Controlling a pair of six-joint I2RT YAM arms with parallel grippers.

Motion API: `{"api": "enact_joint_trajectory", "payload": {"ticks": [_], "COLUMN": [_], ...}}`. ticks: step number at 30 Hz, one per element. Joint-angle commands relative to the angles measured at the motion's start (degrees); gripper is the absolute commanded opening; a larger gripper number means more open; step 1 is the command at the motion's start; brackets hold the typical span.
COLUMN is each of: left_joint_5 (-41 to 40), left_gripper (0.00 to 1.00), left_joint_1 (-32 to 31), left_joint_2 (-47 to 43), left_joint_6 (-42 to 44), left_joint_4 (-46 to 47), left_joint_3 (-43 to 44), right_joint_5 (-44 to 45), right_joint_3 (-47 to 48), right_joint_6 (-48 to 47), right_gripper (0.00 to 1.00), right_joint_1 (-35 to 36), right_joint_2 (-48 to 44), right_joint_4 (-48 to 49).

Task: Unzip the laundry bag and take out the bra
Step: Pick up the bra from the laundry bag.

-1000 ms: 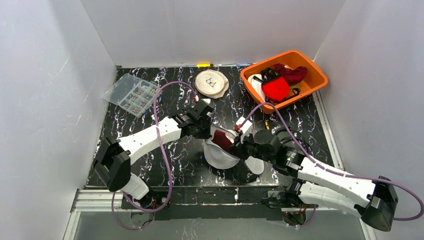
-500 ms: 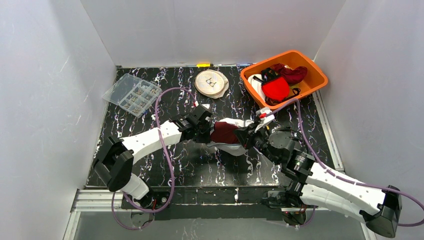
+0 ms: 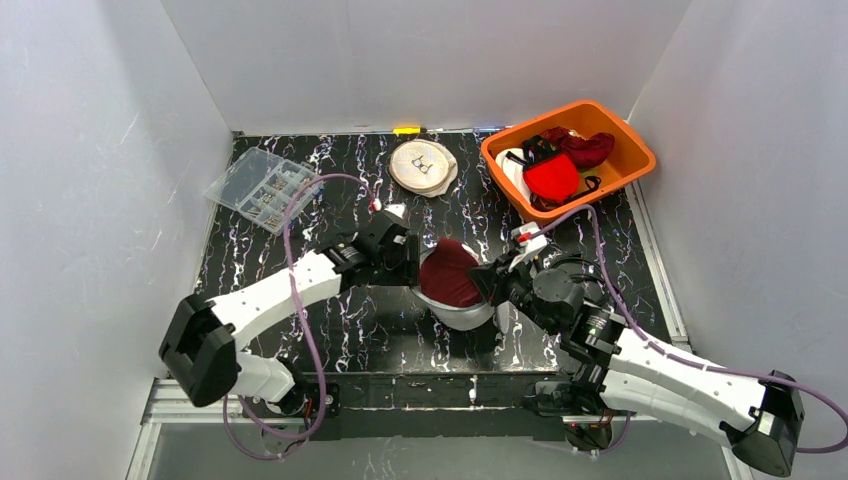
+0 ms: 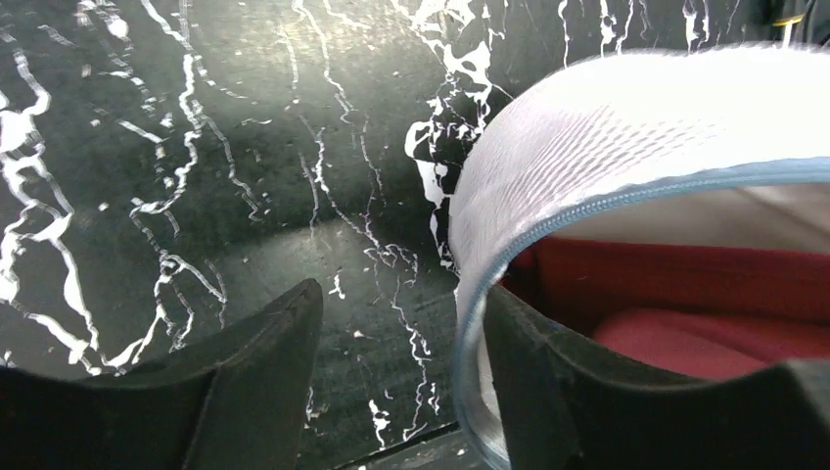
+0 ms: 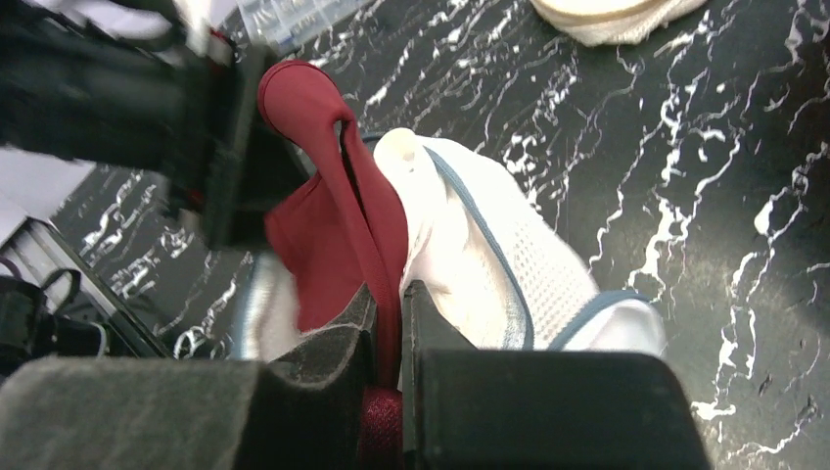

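Looking first at the bra [image 3: 452, 272], we found the dark red garment heaped over the mouth of the laundry bag [image 3: 462, 317], partly out of it. The bag sat in the middle of the table [image 3: 380, 330] with its zipper [image 4: 626, 186] already undone and the mouth gaping. We judged that the bag lay low on the table so that the bra could be drawn up and away from it.

Our right gripper [image 5: 387, 304] was closed down narrow on a fold of the red fabric, which was pinched between both fingers. Our left gripper [image 4: 401, 313] stood about half open with the bag's rim between its fingers. The blue-edged rim of the bag lay just beside one finger and was not clamped. We supposed it waited there to catch the mesh if it lifted with the bra.

Our right arm reached diagonally inward from the near right corner to the right side of the bag. Our left arm stretched low from the near left, so the two grippers faced each other across the bag.
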Motion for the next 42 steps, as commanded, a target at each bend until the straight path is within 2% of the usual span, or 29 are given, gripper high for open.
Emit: {"api": "enact_joint_trajectory", "payload": {"ticks": [1,6,9,12,14,16,17,21,24,29,34,37,40,42], "left_joint_5": [-4.3,-8.3,-7.0,1.7,14.2,25.5,28.1,33.8,35.7,36.9,41.7,44.1,45.3,45.1], "left_gripper": [0.65,0.73,0.73,0.74,0.74,0.77,0.79,0.82,0.83,0.80,0.65,0.51,0.31,0.09], "left_joint_1": [0.3,0.6,0.8,0.9,0.9,0.9,0.9,1.0,1.0,1.0,1.0,1.0,0.9,0.9], "left_joint_2": [-7.8,-14.1,-17.4,-20.1,-21.7,-21.9,-21.1,-16.3,-12.4,-8.8,-6.2,-6.7,-7.1,-7.1], "left_joint_6": [0.3,3.4,9.6,19.3,27.0,32.1,34.3,39.7,40.8,41.5,41.1,40.9,40.3,39.9], "left_joint_4": [-3.7,-5.4,-0.6,6.9,12.6,13.3,12.1,7.4,5.7,6.7,5.5,6.2,7.6,8.1], "left_joint_3": [-0.9,-1.2,-1.5,-2.4,-3.9,-3.5,-2.5,1.8,4.9,5.1,5.6,4.5,3.1,2.9], "right_joint_5": [-3.2,-4.0,-5.2,-6.4,-7.3,-8.2,-8.8,-10.9,-11.8,-12.7,-11.9,-11.4,-11.5,-11.5], "right_joint_3": [-3.6,-6.7,-7.5,-8.1,-8.4,-8.5,-8.5,-8.3,-8.1,-7.5,-7.7,-7.8,-7.7,-7.3], "right_joint_6": [1.0,0.5,-0.6,-2.2,-2.9,-3.3,-3.5,-3.8,-3.8,-4.1,-4.0,-3.9,-3.7,-3.1], "right_gripper": [0.01,0.01,0.01,0.01,0.01,0.01,0.01,0.01,0.01,0.01,0.01,0.01,0.01,0.01], "right_joint_1": [0.4,0.4,0.4,0.4,0.4,0.4,0.4,0.4,0.4,0.4,0.4,0.4,0.3,0.4], "right_joint_2": [-2.1,-3.5,-4.0,-5.0,-5.6,-5.9,-5.9,-5.7,-5.4,-5.3,-6.0,-6.2,-5.8,-5.5], "right_joint_4": [3.3,4.9,5.5,5.6,5.6,5.5,5.5,5.7,5.9,5.9,5.7,5.7,5.9,5.7]}}
